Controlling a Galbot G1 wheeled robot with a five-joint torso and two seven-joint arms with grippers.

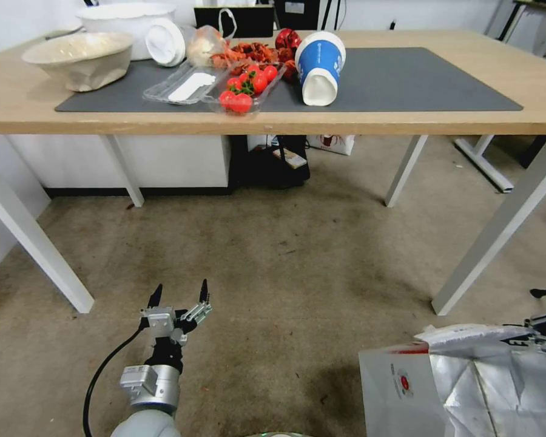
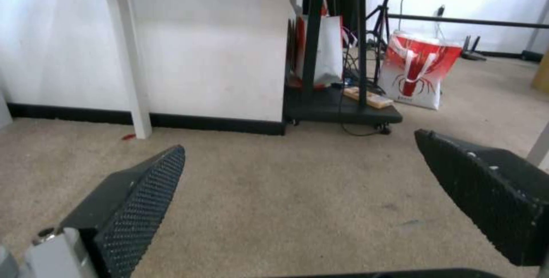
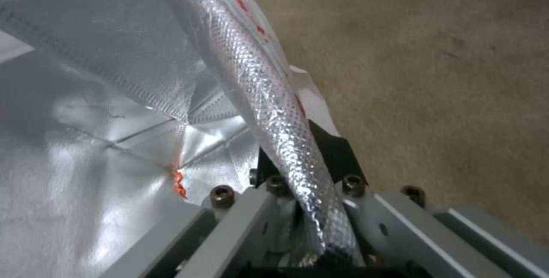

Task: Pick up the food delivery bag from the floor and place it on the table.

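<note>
Bag pinched by one thin foil edge, table some way ahead.

The right gripper point(image 3: 309, 209) is clamped on the silver rim of the food delivery bag point(image 1: 467, 388), which sits low at the robot's right over the floor point(image 1: 285, 255); whether it has cleared the ground is hard to tell. The foil could slip or tear under load. The left gripper point(image 1: 179, 297) hangs spread wide, empty. The table point(image 1: 406, 121) edge may snag the bag.

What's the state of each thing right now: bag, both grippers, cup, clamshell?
food delivery bag: open, foil lining showing, rim clamped by right gripper.
right gripper: shut on the bag's rim.
left gripper: open, empty, above the floor.
paper cup: tipped over on the table.
clear clamshell box: open, tomatoes inside.
</note>
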